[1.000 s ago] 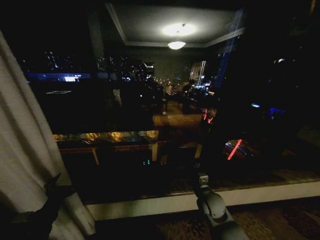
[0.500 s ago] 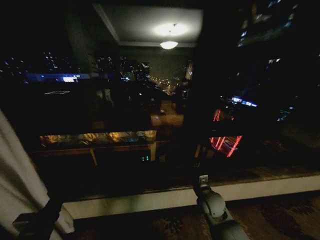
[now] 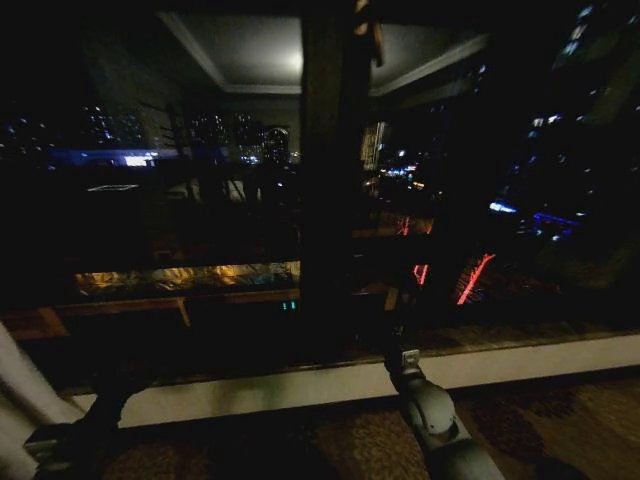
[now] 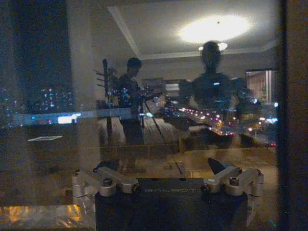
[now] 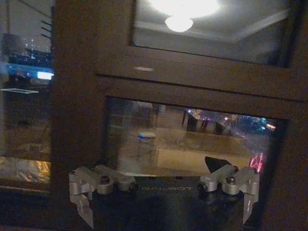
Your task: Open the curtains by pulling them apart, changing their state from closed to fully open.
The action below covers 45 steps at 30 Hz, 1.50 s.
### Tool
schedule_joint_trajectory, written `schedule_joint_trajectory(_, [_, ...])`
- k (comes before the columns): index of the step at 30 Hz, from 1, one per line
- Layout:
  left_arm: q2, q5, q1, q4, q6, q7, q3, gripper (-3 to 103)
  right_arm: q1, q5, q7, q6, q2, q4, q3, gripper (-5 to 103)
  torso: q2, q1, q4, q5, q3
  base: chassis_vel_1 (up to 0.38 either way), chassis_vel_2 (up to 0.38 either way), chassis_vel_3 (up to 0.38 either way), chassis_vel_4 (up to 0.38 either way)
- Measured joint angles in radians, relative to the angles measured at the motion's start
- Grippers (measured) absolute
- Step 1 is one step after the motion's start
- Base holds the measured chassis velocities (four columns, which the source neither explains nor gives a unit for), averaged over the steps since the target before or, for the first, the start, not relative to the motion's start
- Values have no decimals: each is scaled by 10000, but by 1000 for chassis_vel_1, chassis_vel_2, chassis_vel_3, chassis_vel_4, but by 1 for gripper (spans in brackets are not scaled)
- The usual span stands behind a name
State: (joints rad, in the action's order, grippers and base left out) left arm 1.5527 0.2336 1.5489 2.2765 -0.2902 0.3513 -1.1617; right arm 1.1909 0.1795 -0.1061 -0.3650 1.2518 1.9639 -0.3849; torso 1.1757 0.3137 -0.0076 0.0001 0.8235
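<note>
Facing window frame (image 3: 325,200) | curtains (image 3: 15,385) far left | both claws open, empty

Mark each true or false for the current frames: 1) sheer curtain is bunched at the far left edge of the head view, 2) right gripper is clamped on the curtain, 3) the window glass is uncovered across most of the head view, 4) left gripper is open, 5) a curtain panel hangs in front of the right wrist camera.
1) True. The sheer curtain shows as a pale strip at the lower left edge.
2) False. The right gripper is open, holds nothing and faces the window frame.
3) True. The window glass is bare, with city lights and room reflections.
4) True. The left gripper has its fingers spread, nothing between them.
5) False. That view shows bare frame and glass, no fabric.
</note>
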Motion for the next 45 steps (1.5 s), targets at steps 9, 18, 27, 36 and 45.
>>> schedule_joint_trajectory(9, [197, 23, -25, 7, -41, -178, -48, 100, 54, 167, 10, 17, -121, 31, -146, 100, 0, 2, 0, -2, 1, -279, -435, 277, 434])
schedule_joint_trajectory(18, [349, -17, 100, 80, -16, -168, -30, 100, 262, 271, 7, 67, -155, 39, -255, 100, -1, 1, -1, -1, 0, -241, -466, 236, 463])
schedule_joint_trajectory(27, [336, 17, 217, 134, 42, -145, -94, 100, 296, 282, -24, 67, -162, 197, -285, 100, 1, 0, -4, 3, 0, -159, -438, 152, 445])
schedule_joint_trajectory(36, [244, 41, 118, -122, 82, -138, -111, 100, 439, 239, -29, 63, -135, 319, -424, 100, 0, 1, 0, -3, -1, -33, -355, 20, 365])
schedule_joint_trajectory(45, [10, 74, -59, -281, 74, -131, -46, 100, 447, 103, -35, 52, -38, 341, -467, 100, -1, 1, -1, 3, 0, 19, -402, -12, 391])
